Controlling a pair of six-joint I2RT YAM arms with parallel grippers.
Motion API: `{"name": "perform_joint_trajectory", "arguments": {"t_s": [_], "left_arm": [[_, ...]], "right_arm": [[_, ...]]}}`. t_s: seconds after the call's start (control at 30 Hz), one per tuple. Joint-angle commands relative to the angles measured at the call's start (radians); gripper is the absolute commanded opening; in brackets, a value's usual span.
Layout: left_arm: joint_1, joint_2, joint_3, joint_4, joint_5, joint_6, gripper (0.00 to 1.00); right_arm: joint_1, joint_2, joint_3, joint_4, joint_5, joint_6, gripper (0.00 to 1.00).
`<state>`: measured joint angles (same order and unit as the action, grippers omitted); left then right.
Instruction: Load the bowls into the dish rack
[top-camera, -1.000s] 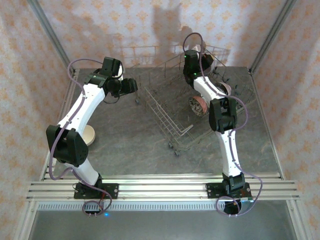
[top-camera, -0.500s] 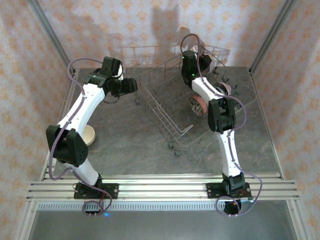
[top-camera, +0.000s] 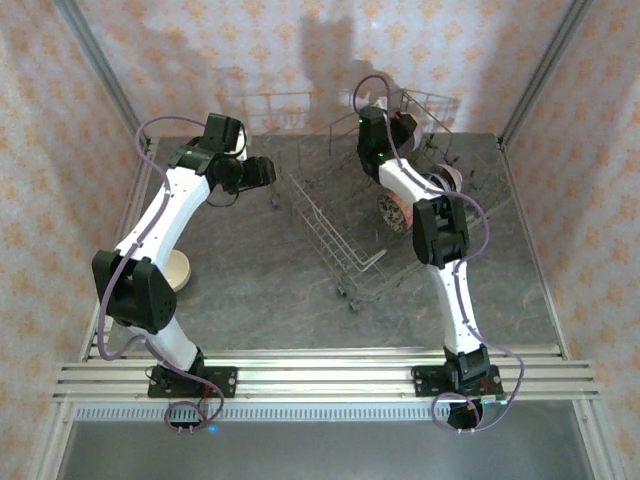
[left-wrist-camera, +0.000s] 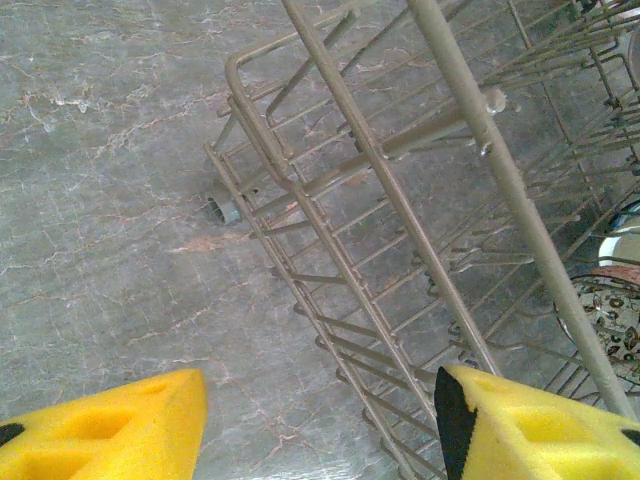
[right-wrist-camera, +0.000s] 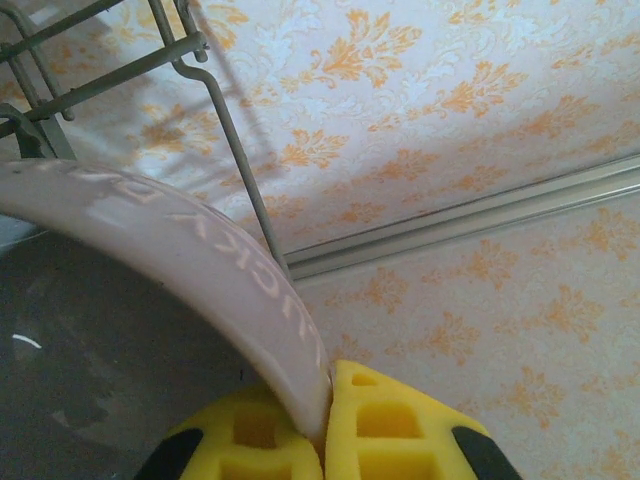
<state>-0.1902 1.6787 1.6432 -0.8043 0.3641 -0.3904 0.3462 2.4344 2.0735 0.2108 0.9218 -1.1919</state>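
dish rack (left-wrist-camera: 520, 205) wires stand between left jaws and patterned bowl (left-wrist-camera: 612, 322).

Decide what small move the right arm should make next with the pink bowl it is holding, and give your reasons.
Probably lower the right gripper a little, down into the dish rack. It is shut on the rim of the pink bowl, which hangs by the rack's far wall, beyond the patterned bowl already standing in it.
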Motion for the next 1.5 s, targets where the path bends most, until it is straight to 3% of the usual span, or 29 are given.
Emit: {"name": "perform_joint_trajectory", "arguments": {"t_s": [0.0, 0.7, 1.47], "left_arm": [[-0.004, 0.013, 0.03, -0.023, 0.015, 0.014, 0.63], [-0.004, 0.015, 0.027, -0.029, 0.026, 0.018, 0.63], [-0.004, 0.038, 0.037, -0.024, 0.03, 0.022, 0.63]], "right_arm": [[-0.006, 0.009, -0.001, 0.045, -0.034, -0.001, 0.0], [0.001, 0.007, -0.024, 0.008, -0.072, -0.044, 0.0], [0.014, 0.009, -0.008, -0.073, -0.067, 0.02, 0.05]]}}
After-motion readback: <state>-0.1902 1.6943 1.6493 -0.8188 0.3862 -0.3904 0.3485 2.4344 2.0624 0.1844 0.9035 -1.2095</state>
